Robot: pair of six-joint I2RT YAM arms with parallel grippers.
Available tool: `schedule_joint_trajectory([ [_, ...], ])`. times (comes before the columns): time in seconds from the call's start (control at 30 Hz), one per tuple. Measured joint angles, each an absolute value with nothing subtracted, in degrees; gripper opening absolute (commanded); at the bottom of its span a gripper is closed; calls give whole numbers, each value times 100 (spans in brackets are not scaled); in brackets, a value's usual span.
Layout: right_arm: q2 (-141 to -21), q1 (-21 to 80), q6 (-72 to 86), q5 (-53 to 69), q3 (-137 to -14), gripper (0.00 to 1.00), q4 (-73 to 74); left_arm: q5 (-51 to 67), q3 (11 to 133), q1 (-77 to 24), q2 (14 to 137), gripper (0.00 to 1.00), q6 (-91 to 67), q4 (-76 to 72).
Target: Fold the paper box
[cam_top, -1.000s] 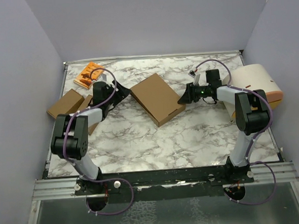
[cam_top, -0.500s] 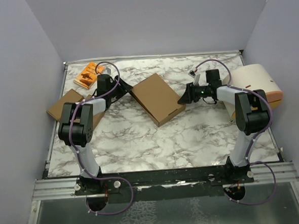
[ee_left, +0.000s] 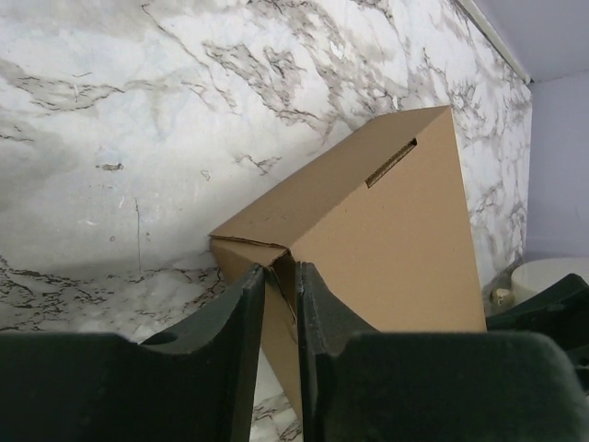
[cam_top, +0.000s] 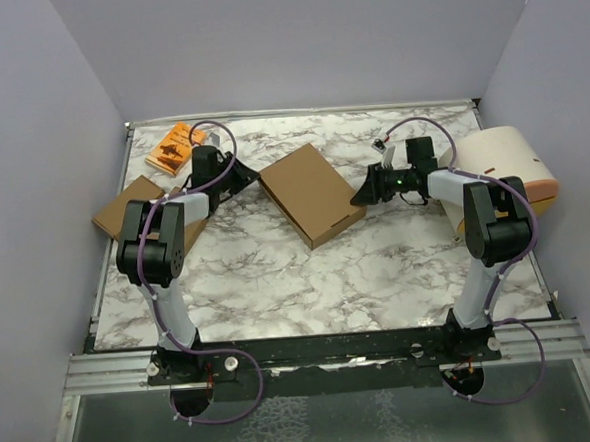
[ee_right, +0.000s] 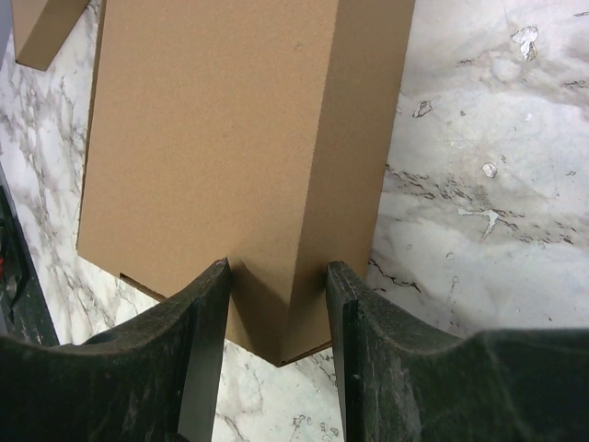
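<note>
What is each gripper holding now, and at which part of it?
Both hold the paper box: the right gripper grips its right corner, the left gripper pinches the thin cardboard edge at its left corner.

Robot lab: a closed-off test cell.

Plain lavender walls (cam_top: pixel 294 41) shut in a marble-patterned bench (cam_top: pixel 309 280) on three sides. A left arm (cam_top: pixel 152 255) and a right arm (cam_top: pixel 495 219), both trailing purple cables (cam_top: pixel 409 121), are bolted to an aluminium rail (cam_top: pixel 104 371) at the bench's near edge. The whole cell is seen from a fixed camera overhead and from a camera on each wrist.
</note>
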State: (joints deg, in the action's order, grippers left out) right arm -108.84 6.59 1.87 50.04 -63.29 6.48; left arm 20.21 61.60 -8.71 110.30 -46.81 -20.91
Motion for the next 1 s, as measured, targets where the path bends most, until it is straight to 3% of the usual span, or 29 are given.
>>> schedule_joint_trajectory([
  [0.2,-10886,659,187,5004,-6329,43,657,2049,6257,-867,11104,4,-4685,-2110],
  [0.4,-10886,659,187,5004,-6335,43,663,2082,6331,-862,11163,2,-4694,-2128],
  [0.6,-10886,659,187,5004,-6337,43,676,2130,6307,-860,11170,27,-4742,-2224],
  [0.7,-10888,659,187,5006,-6337,43,687,2154,6272,-862,11170,34,-4779,-2237],
  [1.0,-10888,663,185,5009,-6340,43,687,2097,6613,-895,11246,36,-4805,-1774],
])
